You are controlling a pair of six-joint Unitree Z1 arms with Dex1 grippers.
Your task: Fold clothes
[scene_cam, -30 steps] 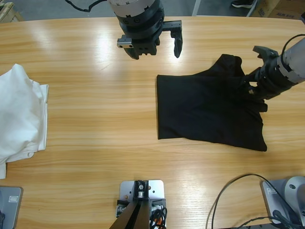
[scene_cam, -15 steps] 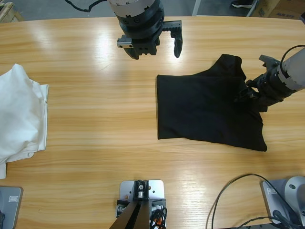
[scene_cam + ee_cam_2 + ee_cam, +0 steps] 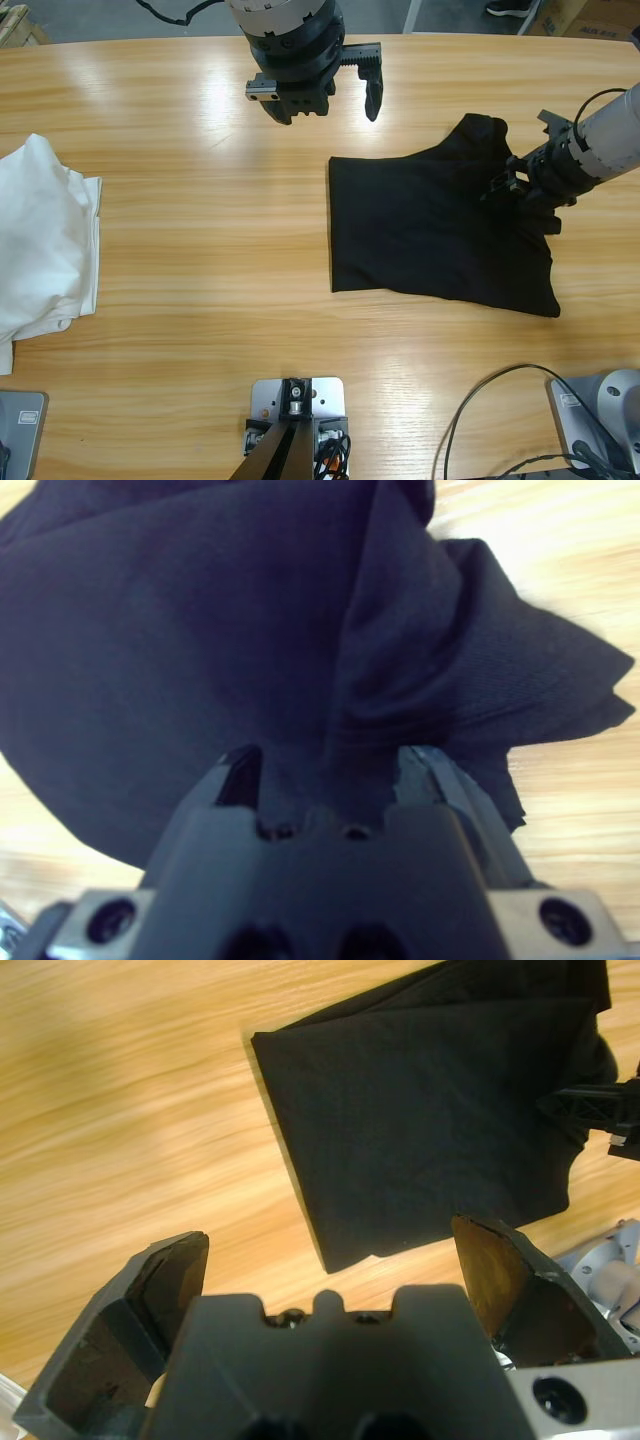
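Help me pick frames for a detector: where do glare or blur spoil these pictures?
High view: white glare streaks on the table near the left gripper; the black shirt is sharp. Left wrist view: wood grain is smeared, jaws soft. Right wrist view: shirt folds fill the frame, right gripper blurred.

Glossy wooden table (image 3: 200, 250), grey floor (image 3: 100, 20)

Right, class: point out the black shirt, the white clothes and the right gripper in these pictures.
black shirt (image 3: 420, 225): high view, middle of its flat folded panel.
white clothes (image 3: 40, 240): high view, middle of the pile at the table's edge.
right gripper (image 3: 515, 188): high view, between its fingertips, on the shirt's edge.
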